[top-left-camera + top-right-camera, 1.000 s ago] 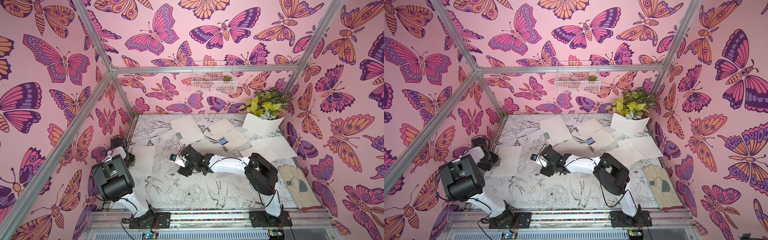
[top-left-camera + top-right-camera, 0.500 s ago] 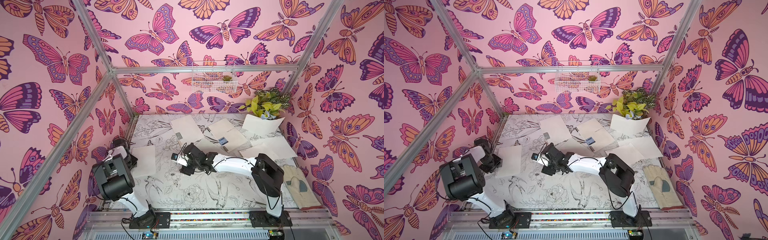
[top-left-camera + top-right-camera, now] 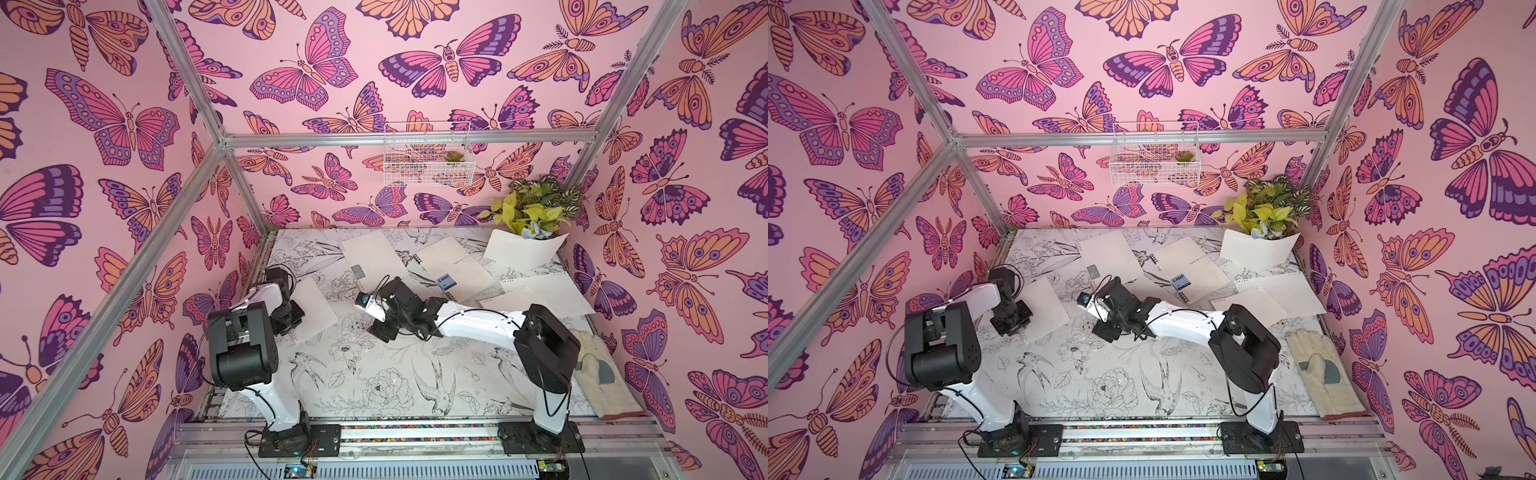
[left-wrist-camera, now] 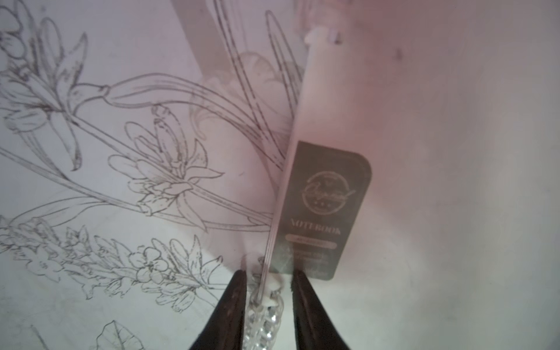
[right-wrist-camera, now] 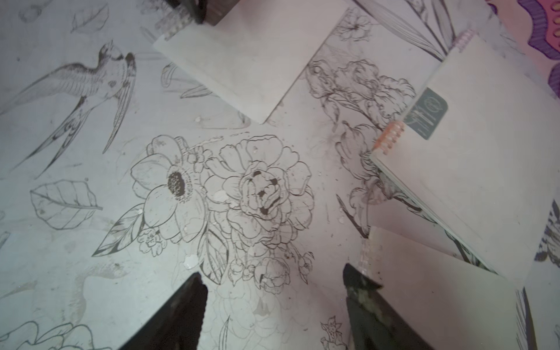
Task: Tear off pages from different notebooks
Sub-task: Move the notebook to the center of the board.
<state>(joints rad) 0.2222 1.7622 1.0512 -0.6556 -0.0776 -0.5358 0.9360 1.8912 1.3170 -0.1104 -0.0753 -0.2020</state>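
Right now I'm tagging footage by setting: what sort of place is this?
Probably a staged robot test booth, not a lived-in room: an aluminium frame lined with butterfly-print walls, two robot arms bolted to a front rail, and notebooks scattered on a floral-print table.

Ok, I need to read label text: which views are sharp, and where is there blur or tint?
Left wrist: grey label soft, "NOTEBOOK" legible; left fingers blurred; pink tint over cover. Right wrist: table print crisp, right fingers dark, blurred. Both top views: even light, sharp, blue label tiny.
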